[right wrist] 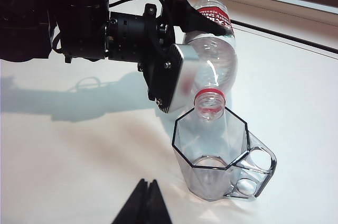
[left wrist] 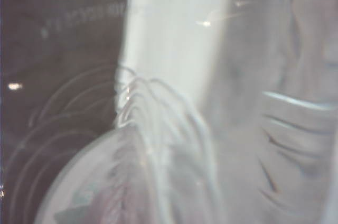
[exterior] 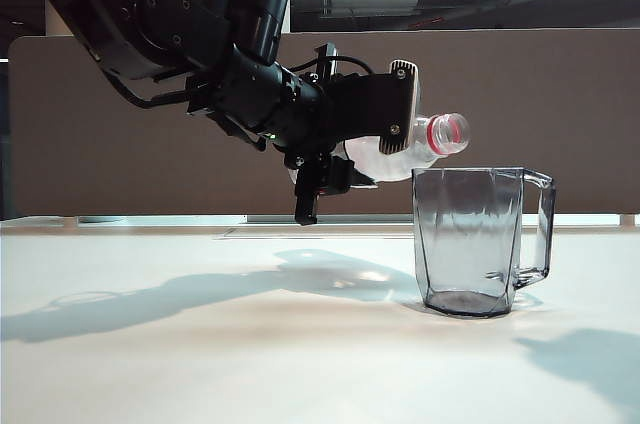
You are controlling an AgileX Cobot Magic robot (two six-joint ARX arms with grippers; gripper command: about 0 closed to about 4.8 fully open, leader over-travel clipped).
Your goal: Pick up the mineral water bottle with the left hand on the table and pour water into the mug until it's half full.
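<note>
Right gripper (right wrist: 143,203) tips, jaws together, idle nearest cam, well apart from left gripper (exterior: 372,139) clamped on bottle (exterior: 415,147) body, tipped near level w/ open neck just over mug (exterior: 478,240) rim for pouring; mug on table (exterior: 200,344) looks empty.
</note>
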